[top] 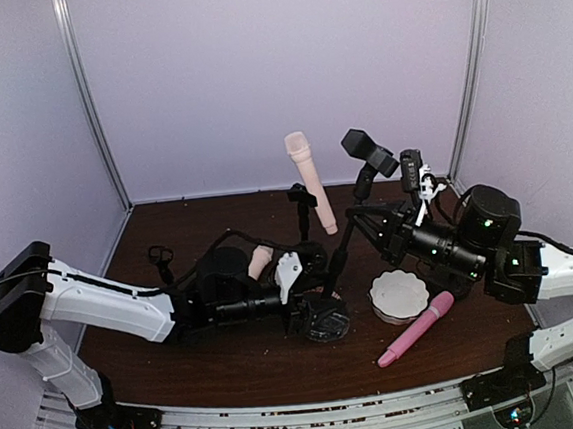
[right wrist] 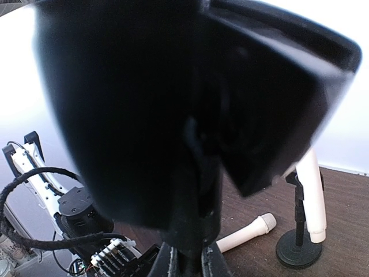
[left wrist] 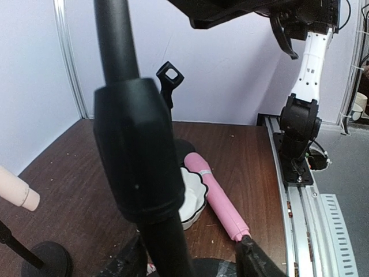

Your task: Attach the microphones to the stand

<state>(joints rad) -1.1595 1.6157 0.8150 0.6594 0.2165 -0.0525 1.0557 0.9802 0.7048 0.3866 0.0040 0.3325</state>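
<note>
From above, we see one cream microphone (top: 308,177) sitting up in the back stand (top: 300,201). A second cream microphone (top: 260,261) lies on the surface (top: 179,364), half hidden behind the left arm (top: 114,305). The pink microphone (top: 415,329) lies flat near the front, just beside a white dish (top: 398,295). An empty stand (top: 365,152) leans between the two arms. The right fingers (top: 369,217) are up by its pole, but we cannot tell if they are apart or together.

The left wrist view shows what the top view hides. The left fingers (left wrist: 253,261) are apart, one on each side of the pole near its foot, with a gap on one side. We also see the pink microphone up close here, smooth and shiny.

The right wrist view is mostly a big dark blur, which we think is the empty clip, very near. Behind it we see more of the lying cream microphone.

We think the microphones are light, stiff and slippery, and they may roll. The slim middle of the handle looks like the best place to hold, not the round head.
</note>
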